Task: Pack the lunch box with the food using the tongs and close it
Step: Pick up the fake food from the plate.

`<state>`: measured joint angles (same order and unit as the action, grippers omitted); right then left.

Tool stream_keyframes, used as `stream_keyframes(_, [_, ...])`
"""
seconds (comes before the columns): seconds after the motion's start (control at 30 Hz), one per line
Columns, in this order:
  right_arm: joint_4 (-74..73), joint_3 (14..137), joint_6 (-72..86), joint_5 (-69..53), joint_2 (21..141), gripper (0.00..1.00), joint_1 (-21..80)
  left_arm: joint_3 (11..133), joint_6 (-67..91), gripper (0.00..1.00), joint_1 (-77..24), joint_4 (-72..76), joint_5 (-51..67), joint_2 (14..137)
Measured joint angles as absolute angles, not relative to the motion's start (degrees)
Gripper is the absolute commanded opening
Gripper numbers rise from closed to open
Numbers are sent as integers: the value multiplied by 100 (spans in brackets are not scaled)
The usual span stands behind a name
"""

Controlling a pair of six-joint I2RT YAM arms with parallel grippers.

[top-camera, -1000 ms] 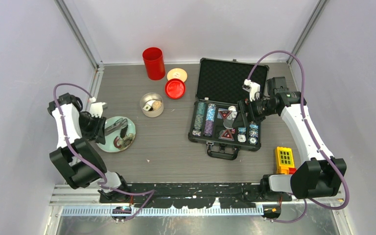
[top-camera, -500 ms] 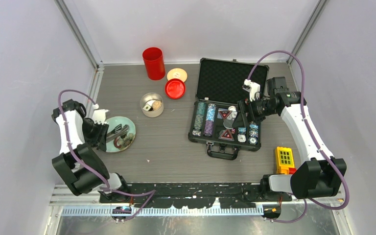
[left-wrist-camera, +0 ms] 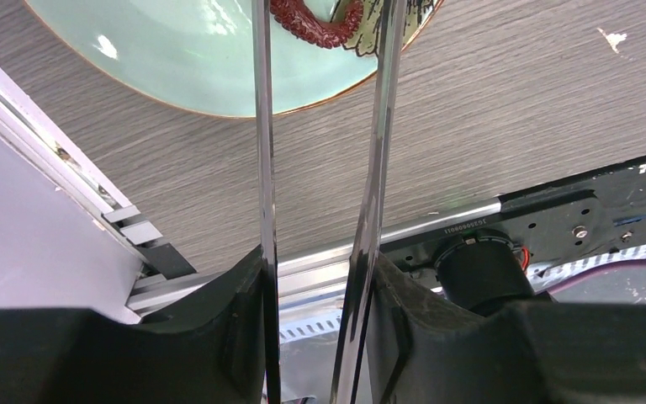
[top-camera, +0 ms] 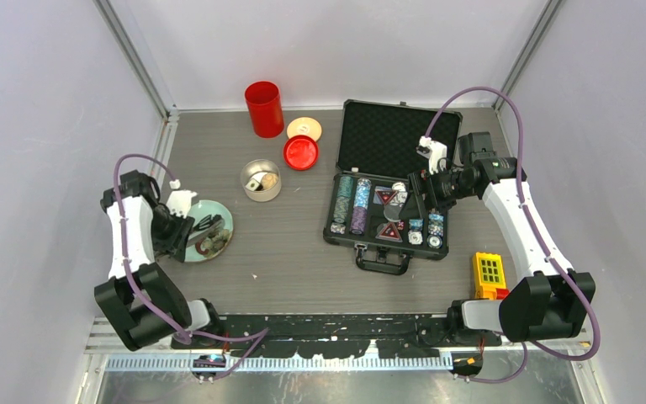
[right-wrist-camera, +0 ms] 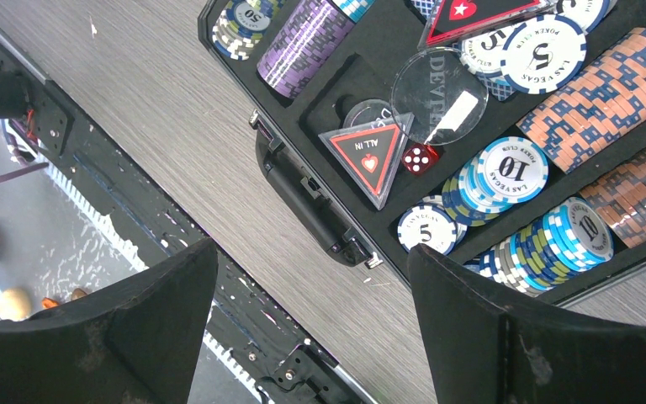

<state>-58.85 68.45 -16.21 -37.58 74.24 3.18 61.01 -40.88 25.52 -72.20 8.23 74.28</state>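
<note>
My left gripper [left-wrist-camera: 320, 269] is shut on the tongs [left-wrist-camera: 261, 151], its fingers pressing on the outside of the two thin silver arms. The arms stand a little apart and reach over the pale green plate [left-wrist-camera: 185, 67] to a red-brown ring of food [left-wrist-camera: 315, 21]. From above, the left gripper [top-camera: 181, 221] is at the plate's left rim, with the tongs [top-camera: 206, 223] above more food [top-camera: 212, 243]. The steel lunch box [top-camera: 261, 179] stands open beyond the plate with beige morsels inside. Its cream lid [top-camera: 304, 128] lies further back. My right gripper [right-wrist-camera: 311, 252] hangs open and empty over the chip case.
The open black poker-chip case [top-camera: 391, 189] fills the right half of the table, its handle [right-wrist-camera: 303, 210] towards the near edge. A red cup [top-camera: 264, 108] and a red lid [top-camera: 301, 152] sit behind the lunch box. A yellow block [top-camera: 489, 273] lies near the right arm's base.
The left arm has shifted a little, bringing the gripper and tongs slightly closer to the near edge. The tongs' arms have spread slightly. The right arm has not moved.
</note>
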Motion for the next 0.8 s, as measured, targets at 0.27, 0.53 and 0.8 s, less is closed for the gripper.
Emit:
stream_keyframes(0.27, [-5887,6845,-1625,-3758,7415,88,318,6097,-4045,36,2438,-7105,556,7413])
stream_keyframes(0.53, [-5887,6845,-1627,-3758,7411,88,318,6099,-3966,15,2324,-7059,416,7391])
stream_keyframes(0.8, [-5907,6842,-1643,-3758,7384,88,318,6860,-3771,0,2324,-7301,659,7450])
